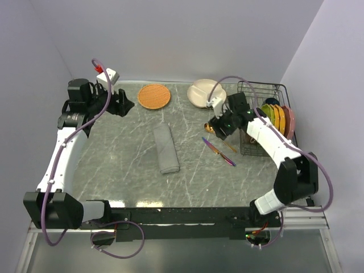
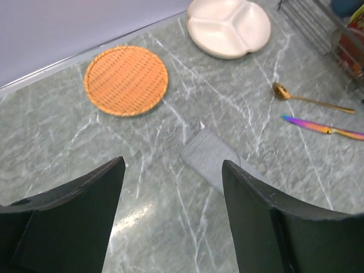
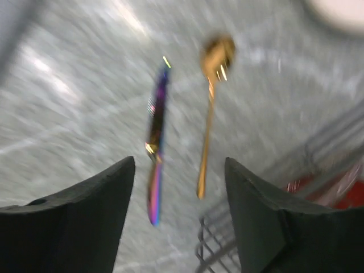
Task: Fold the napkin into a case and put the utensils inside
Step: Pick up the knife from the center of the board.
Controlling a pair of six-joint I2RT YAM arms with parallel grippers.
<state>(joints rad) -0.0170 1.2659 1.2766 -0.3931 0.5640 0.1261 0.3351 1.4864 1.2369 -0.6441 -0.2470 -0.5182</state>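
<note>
At mid-table, grey case (image 1: 165, 149) lengthwise near-to-far; knife (image 3: 154, 142), spoon (image 3: 209, 119) roughly parallel; left fingers (image 2: 74, 227), right fingers (image 3: 273, 227) wide.

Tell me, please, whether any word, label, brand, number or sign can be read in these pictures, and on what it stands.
None: no text can be read in any view.
The grey napkin, orange mat, white divided plate, spoon and knife bear no marks.
The right wrist view is too blurred to tell.

Bright, even light, soft shadows, pale glare on the table (image 2: 129, 220), right wrist view heavily motion-blurred.
</note>
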